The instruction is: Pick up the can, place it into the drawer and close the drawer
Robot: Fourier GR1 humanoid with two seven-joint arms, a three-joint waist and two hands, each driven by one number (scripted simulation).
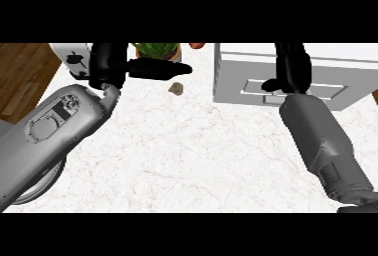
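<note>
No can shows anywhere in the head view. The white drawer unit [244, 80] stands at the back right, and its front panel with a recessed handle [332, 92] faces me. My right hand [292, 65] lies stretched over the unit's top and front, fingers straight and the thumb [270, 85] out to the left on the front panel. It holds nothing I can see. My left hand [111, 62] is up at the back left, open, with its fingers [159, 69] pointing right, toward the drawer.
A small brown lump [176, 88] lies on the marble counter [192, 150] between the hands. A potted plant [156, 49] and a red object [196, 45] sit at the back edge. A white appliance [72, 57] stands at the back left, by wooden floor [22, 75].
</note>
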